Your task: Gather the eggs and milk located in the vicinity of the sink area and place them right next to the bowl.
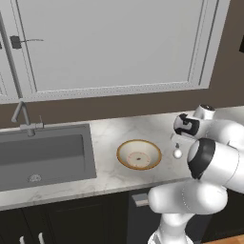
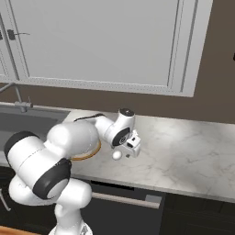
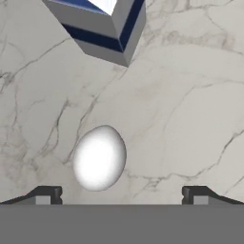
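The egg (image 3: 99, 158) lies below my hand on the marble table (image 3: 190, 95), a smooth, plain white ovoid with a soft sheen, its long axis running roughly up the hand view. It sits between my two dark fingertips (image 3: 45, 194) but closer to the left one in that view, and neither tip touches it. My gripper (image 3: 121, 195) is spread wide and holds nothing.

Just beyond the egg in the hand view is the milk (image 3: 102, 26), a boxy carton with flat grey-white sides, a dark blue band and a sharp vertical corner facing me. It stands on the table, near the egg but apart from it.

From the left base view, the egg (image 1: 177, 153) shows as a small white bead on the table just right of the bowl (image 1: 139, 154), with my gripper (image 1: 177, 143) directly over it. The bowl is shallow and round, cream inside with an orange-brown rim and a small dark spot at its centre. In the right base view the egg (image 2: 117, 155) shows just under my wrist, and only a sliver of the bowl's (image 2: 89, 153) rim peeks past my arm.

The table (image 1: 109, 133) is pale marble with thin grey veins. To the left, well apart from the bowl, is the sink (image 1: 43, 155), a dark grey rectangular basin with a round drain, and a thin steel faucet (image 1: 16, 81) rising behind it.
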### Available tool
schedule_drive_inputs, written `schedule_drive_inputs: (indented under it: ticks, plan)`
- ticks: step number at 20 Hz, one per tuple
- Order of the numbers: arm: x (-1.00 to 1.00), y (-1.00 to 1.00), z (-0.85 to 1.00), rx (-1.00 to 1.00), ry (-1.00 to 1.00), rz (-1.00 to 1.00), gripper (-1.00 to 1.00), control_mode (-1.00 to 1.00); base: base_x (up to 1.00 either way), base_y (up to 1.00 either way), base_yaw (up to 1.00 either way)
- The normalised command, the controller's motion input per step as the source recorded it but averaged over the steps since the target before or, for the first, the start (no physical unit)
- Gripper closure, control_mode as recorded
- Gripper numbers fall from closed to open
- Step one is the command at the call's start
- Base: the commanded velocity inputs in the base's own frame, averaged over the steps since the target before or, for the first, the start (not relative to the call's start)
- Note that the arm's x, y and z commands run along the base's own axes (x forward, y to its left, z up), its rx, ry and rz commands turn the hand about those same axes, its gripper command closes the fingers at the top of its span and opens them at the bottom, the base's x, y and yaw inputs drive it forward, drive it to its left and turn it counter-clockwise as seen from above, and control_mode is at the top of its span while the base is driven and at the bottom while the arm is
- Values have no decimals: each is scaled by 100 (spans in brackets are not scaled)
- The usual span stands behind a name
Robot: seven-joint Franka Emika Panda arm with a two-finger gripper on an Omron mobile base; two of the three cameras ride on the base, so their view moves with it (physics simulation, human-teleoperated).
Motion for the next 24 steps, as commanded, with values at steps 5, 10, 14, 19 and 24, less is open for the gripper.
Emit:
schedule_drive_inputs:
  ticks: [5,10,14,19,24]
  plan:
    - [0,2,-12,3,0,0,-100,-100,0,0,0]
    - [0,4,-19,0,-5,0,-100,-100,0,0,0]
    - [0,15,-11,0,-6,0,-100,-100,0,0,0]
    - [0,12,-3,0,-3,0,-100,-100,0,0,0]
    - [0,0,-20,0,-1,0,-100,-100,0,0,0]
